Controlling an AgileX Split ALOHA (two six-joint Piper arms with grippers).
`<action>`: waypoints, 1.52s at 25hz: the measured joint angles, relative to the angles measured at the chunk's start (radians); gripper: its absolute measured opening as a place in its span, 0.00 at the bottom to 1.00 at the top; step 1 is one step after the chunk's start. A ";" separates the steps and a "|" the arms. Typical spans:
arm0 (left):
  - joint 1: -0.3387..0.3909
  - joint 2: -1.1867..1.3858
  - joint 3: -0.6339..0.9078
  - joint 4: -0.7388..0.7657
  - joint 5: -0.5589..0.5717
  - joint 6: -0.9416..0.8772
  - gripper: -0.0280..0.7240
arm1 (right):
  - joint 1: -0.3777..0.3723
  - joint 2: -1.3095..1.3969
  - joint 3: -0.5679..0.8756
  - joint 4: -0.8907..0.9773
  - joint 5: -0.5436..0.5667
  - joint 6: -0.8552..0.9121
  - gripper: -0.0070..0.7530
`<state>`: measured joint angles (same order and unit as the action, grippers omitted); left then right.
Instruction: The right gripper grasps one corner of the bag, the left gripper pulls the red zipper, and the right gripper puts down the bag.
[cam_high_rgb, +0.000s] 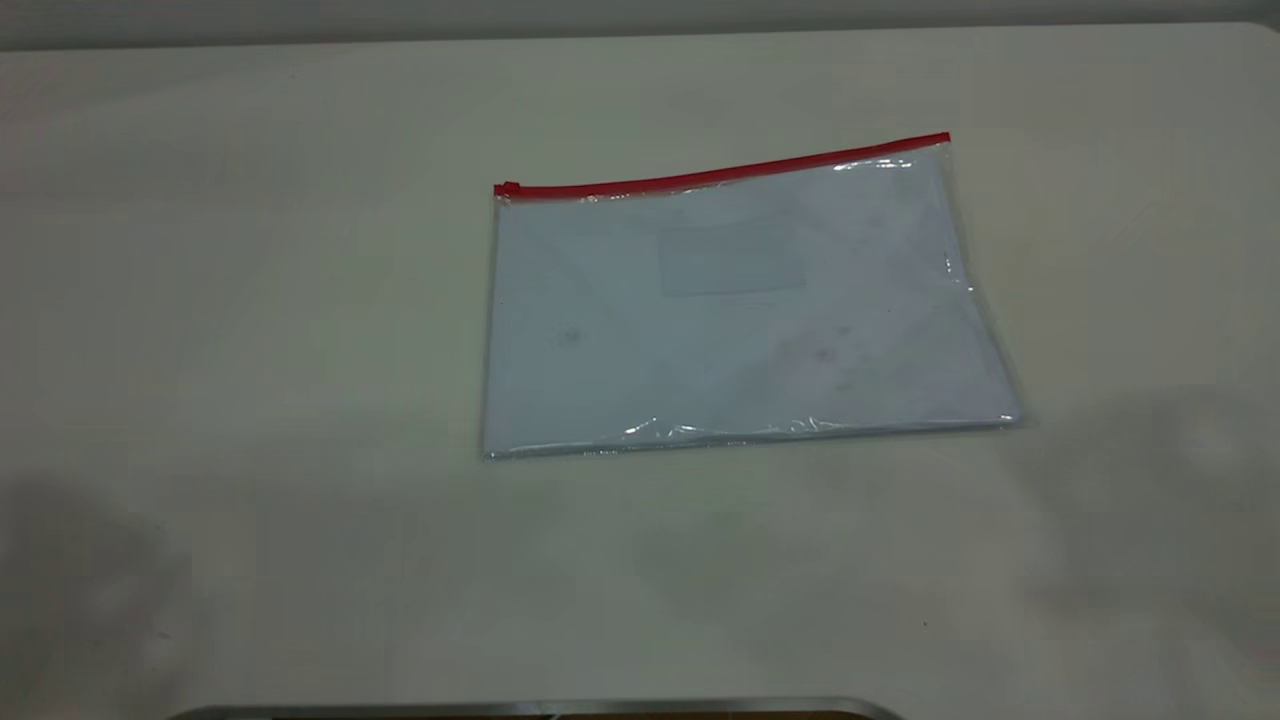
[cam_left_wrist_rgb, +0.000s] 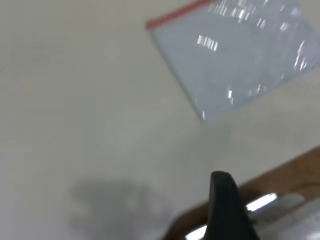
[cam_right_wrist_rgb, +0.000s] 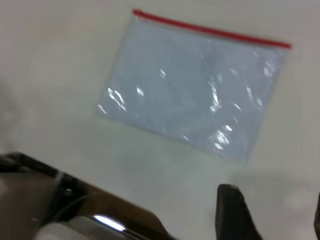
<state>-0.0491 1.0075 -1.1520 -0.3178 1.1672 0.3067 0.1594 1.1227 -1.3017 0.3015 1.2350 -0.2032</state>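
**Inspector A:** Arm poses first. Neither arm appears in the exterior view. In its own wrist view the left pincer (cam_left_wrist_rgb: 227, 207) shows as one dark, pointed finger (cam_left_wrist_rgb: 226, 200) hanging above the surface (cam_high_rgb: 250, 300), well apart from the bag (cam_high_rgb: 735, 310). Its partner finger is out of frame, but the pincer stands wide.

**Inspector B:** Agreed. The right pincer (cam_right_wrist_rgb: 272, 215) shows one black finger (cam_right_wrist_rgb: 232, 212) and the sliver of a second at the frame edge, with bare surface visible across the broad gap between them. It stands wide, holds nothing, and hangs clear of the bag.

**Inspector A:** Location of the bag?

**Inspector B:** In the exterior view it lies flat, just toward 1 o'clock of the surface's centre, touching nothing else.

**Inspector A:** Materials?

**Inspector B:** A clear, glossy plastic pouch, rectangular, with glare streaks along its 6 o'clock edge and its 3 o'clock side. White sheets fill it, and a faint rectangular pocket sits near its middle. The red zipper (cam_high_rgb: 720, 175) is a thin bright strip along the whole 12 o'clock edge, rising slightly toward 3 o'clock. Its small slider tab (cam_high_rgb: 508, 188) sits at the 9 o'clock end.

**Inspector A:** The surface?

**Inspector B:** Matte, off-white and smooth. A brown border with a bright metal strip (cam_left_wrist_rgb: 257, 202) shows at its edge in both wrist views.
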 joint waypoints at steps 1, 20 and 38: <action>0.000 -0.014 0.044 0.022 0.000 -0.032 0.71 | 0.000 -0.070 0.060 -0.018 0.000 0.000 0.57; 0.000 -0.479 0.534 0.217 0.000 -0.203 0.71 | 0.000 -0.776 0.819 -0.313 -0.105 0.203 0.57; 0.000 -0.913 0.666 0.300 -0.044 -0.279 0.71 | 0.000 -0.776 0.820 -0.317 -0.119 0.209 0.57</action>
<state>-0.0491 0.0945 -0.4863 -0.0174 1.1229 0.0280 0.1594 0.3465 -0.4818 -0.0154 1.1158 0.0063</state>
